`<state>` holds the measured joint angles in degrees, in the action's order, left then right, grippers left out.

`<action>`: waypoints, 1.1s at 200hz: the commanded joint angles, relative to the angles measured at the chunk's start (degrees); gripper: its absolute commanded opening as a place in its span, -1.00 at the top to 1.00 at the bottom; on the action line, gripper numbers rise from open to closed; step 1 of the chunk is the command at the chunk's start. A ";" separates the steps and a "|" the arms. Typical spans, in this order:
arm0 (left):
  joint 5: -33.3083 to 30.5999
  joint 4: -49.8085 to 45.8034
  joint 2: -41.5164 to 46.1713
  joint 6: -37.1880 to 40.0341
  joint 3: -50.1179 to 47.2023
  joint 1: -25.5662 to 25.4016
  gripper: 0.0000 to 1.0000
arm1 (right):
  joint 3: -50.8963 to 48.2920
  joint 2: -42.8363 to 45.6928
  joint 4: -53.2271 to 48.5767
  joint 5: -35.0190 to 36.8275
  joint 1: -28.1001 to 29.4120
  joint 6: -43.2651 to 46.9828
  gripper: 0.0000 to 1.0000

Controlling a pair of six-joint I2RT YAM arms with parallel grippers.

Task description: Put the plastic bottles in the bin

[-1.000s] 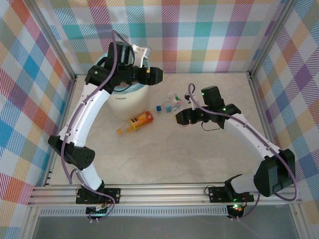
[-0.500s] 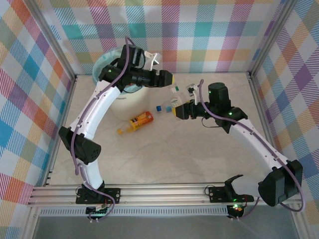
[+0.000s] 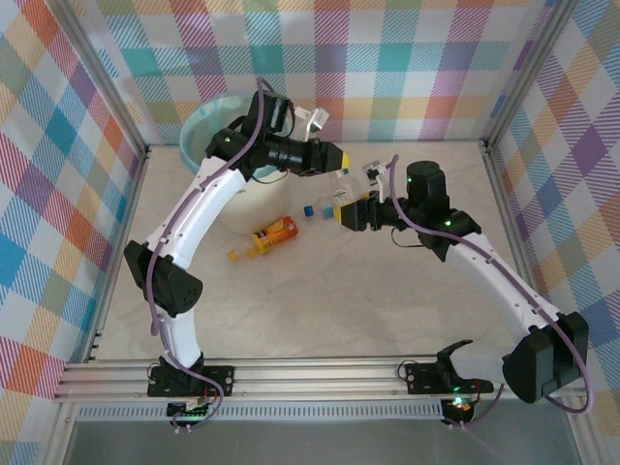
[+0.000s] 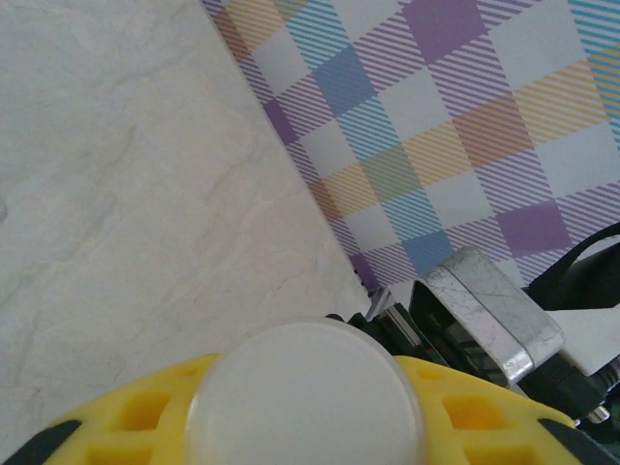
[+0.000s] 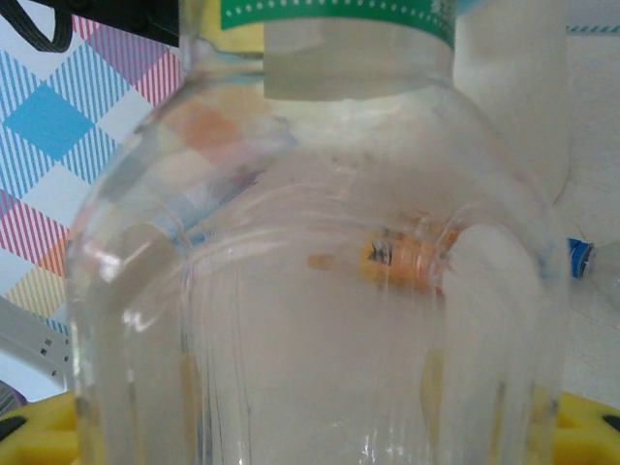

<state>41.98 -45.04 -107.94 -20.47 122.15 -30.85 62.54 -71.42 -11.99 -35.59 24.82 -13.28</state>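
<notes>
Seen from overhead, the bin (image 3: 199,129) stood in the far-left corner of the table (image 3: 320,300), at about 11 o'clock from the table's middle, with its pale blue-green liner folded over the rim. The left arm rose from its base, passed over the bin's near side and stretched toward 3 o'clock. The left gripper (image 3: 339,155) hung in the air just to the 3 o'clock side of the bin, near the checked back wall (image 3: 387,58). In the left wrist view a round white shape sat against the yellow gripper body above bare table and wall. I could not tell whether those fingers were spread or pressed together.

The right arm reached in from 4 o'clock, and the right gripper (image 3: 341,211) pointed toward 9 o'clock near the table's middle. Its fingers pinched a clear bottle (image 5: 320,291); the green band of the label ran across the top of the right wrist view, and yellow finger parts showed at both lower corners.

An orange bottle (image 3: 274,232) lay on its side on the table, at about 5 o'clock from the bin and 8 o'clock from the right gripper. A small blue cap (image 3: 308,208) lay between that bottle and the right gripper. The held clear bottle (image 3: 366,175) was at about 11 o'clock from the right gripper, between the two grippers.
</notes>
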 commanded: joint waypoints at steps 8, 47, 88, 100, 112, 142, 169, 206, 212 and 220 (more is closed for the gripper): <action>0.37 -1.17 0.22 1.00 2.92 -0.79 0.41 | -0.31 0.67 1.77 0.85 0.49 -0.68 -0.33; -3.30 -3.23 0.34 1.46 8.89 -0.06 0.92 | 0.43 1.31 0.55 3.04 0.43 -1.64 -0.79; -11.95 -4.45 3.06 3.35 14.05 3.09 1.00 | -0.46 5.14 0.73 6.26 0.41 -1.39 -0.99; -15.87 -4.27 4.50 3.76 14.38 4.69 1.00 | -0.99 6.30 0.74 7.06 0.41 -0.93 -1.00; -20.42 -4.20 5.87 3.95 14.52 6.42 1.00 | -1.11 6.96 0.30 7.51 0.42 -0.46 -0.99; -30.84 -4.80 8.21 5.78 16.07 11.40 1.00 | -0.93 7.30 -0.64 7.86 0.42 0.25 -0.99; -35.33 -3.49 9.75 6.66 15.93 16.52 1.00 | -0.84 6.95 -0.97 7.60 0.49 -0.08 -0.99; -35.87 -4.62 7.47 6.70 19.16 22.65 1.00 | -0.93 6.55 -1.47 7.73 0.45 -0.41 -0.99; -36.59 -5.74 6.48 7.11 20.54 23.21 1.00 | -0.85 6.62 -1.59 7.73 0.49 -0.46 -0.99; -37.85 -7.55 5.02 7.88 22.41 23.55 1.00 | -0.80 6.58 -1.70 7.73 0.39 -0.55 -0.99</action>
<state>7.66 -49.69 -100.18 -15.03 139.65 -8.97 62.08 -64.66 -13.13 -27.86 24.84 -14.17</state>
